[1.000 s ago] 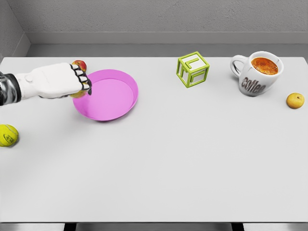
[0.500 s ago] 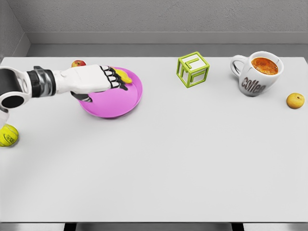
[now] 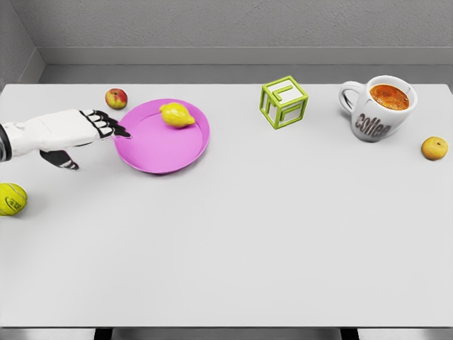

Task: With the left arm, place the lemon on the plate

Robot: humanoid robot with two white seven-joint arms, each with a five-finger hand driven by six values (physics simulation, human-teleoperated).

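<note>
Head view: yellow lemon (image 3: pixel 176 115) resting in the upper part of the round pink plate (image 3: pixel 152 152), upper left of frame, white left hand (image 3: pixel 67 131) just beside its left rim, fingers extended, empty.

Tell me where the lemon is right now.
In the head view, the lemon lies on the pink plate, at its far side, left of the green cube.
</note>
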